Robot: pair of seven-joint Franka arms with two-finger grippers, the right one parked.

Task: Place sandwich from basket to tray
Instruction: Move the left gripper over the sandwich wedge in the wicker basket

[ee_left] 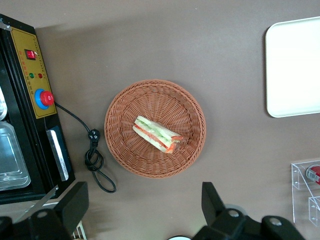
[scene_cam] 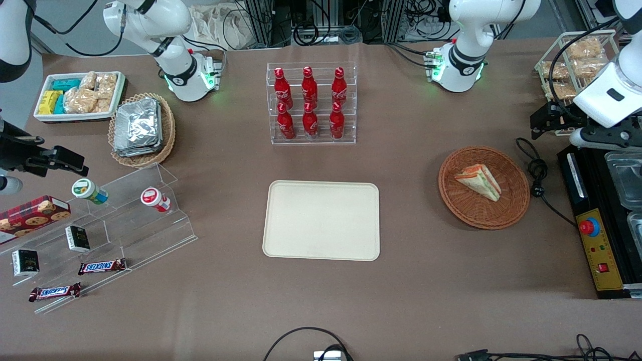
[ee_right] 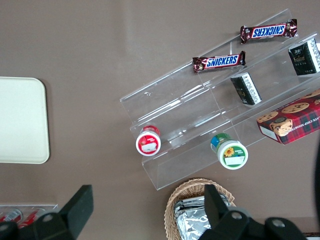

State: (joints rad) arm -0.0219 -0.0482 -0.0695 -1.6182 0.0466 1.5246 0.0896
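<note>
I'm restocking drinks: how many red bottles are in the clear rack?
6 red bottles stand in the clear rack: three on the upper step, three on the lower, nearer the tray. None seem hidden.

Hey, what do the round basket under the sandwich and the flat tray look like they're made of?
The basket looks like reddish-brown woven wicker, matte, with ribbed strands showing. The tray looks like smooth cream plastic, probably moulded, judging by its rounded corners and low rim. The sandwich lies in the basket. The claw hangs open above the basket.
</note>
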